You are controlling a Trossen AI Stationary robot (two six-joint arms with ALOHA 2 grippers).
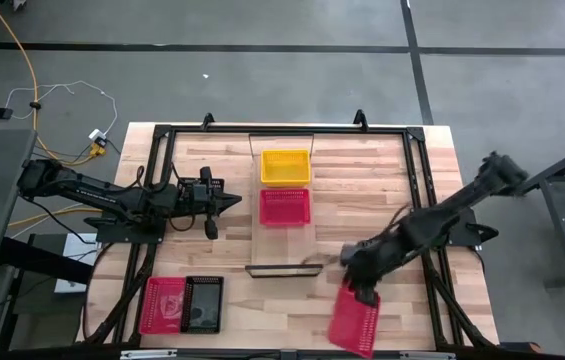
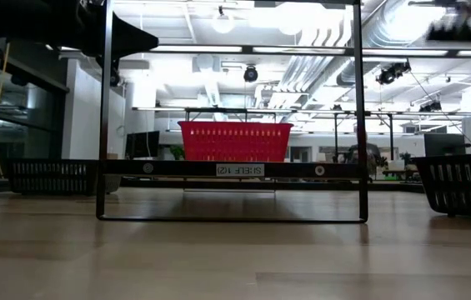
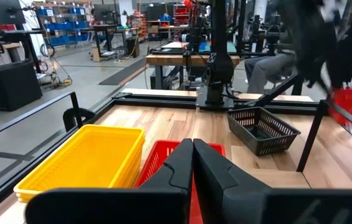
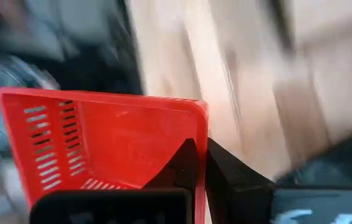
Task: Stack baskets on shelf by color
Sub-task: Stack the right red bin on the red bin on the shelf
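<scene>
The shelf (image 1: 284, 245) runs from the table's far side to its middle. On it sit a yellow basket (image 1: 285, 165) and, nearer, a red basket (image 1: 285, 207). At the near left a red basket (image 1: 162, 303) and a black basket (image 1: 204, 303) rest side by side on the table. My right gripper (image 1: 362, 288) is shut on another red basket (image 1: 354, 320) at the near right. My left gripper (image 1: 234, 201) is shut, level and holds nothing, left of the shelf. A second black basket (image 3: 263, 127) stands right of the shelf. My right gripper holds the red basket by one wall at its rim (image 4: 202, 140), near a corner. One finger (image 4: 185, 165) is inside the basket and the other (image 4: 228, 177) outside. The fingers slant down from the far right. The basket hangs tilted below them toward the table's near edge.
A dark metal frame (image 1: 417, 180) stands around the table top, with uprights beside the shelf (image 2: 104, 125). Bare wood lies between the shelf and the right arm. Cables lie on the floor at the far left (image 1: 72, 100).
</scene>
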